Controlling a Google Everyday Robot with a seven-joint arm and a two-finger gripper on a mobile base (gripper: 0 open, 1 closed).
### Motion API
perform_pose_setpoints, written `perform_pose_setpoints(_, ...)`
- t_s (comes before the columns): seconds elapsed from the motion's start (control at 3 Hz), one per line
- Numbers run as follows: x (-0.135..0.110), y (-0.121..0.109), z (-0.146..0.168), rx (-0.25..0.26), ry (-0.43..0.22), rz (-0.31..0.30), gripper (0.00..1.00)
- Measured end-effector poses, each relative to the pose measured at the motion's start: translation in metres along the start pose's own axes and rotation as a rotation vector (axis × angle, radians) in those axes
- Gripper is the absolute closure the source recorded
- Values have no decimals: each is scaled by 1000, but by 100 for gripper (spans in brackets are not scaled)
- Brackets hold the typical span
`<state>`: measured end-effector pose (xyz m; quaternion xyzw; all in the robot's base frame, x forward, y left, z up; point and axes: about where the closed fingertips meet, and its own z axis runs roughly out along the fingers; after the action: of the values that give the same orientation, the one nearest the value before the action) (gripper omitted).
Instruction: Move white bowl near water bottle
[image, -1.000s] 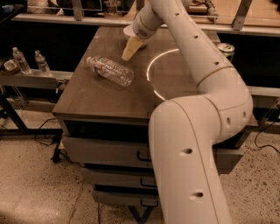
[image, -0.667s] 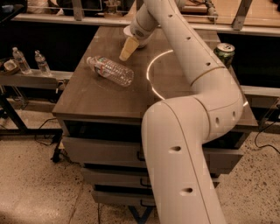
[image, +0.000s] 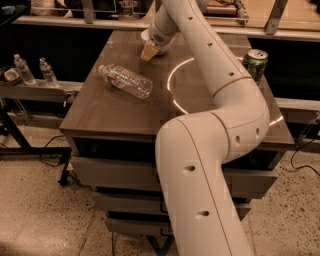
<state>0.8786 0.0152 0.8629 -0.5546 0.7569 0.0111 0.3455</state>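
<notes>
Arm (image: 220, 70) bent at elbow, stretched far forward; gripper (image: 150, 50) at its far end, angled down-left.

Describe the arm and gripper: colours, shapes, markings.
The arm is glossy white, built of thick rounded tube segments with bulging joints and dotted with small dark round holes. No cables or lettering show on it. The gripper, at the far end of the table, ends in a pale tan tip below a white wrist.

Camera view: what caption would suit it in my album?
Robot arm stretched over the table, gripper at the white bowl at its far end, water bottle lying on its side nearby.
</notes>
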Motion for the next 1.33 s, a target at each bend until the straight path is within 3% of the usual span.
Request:
perform_pose_setpoints(0.33, -4, 0, -7, -1, -9, -5, 72)
perform_pose_setpoints(0.67, -19, 3, -19, -8, -47, -65, 96)
perform_pose_setpoints(1.0, -40, 10, -36, -14, -91, -178, 100)
perform_pose_setpoints(1.33, -41, 11, -36, -14, -95, -225, 100)
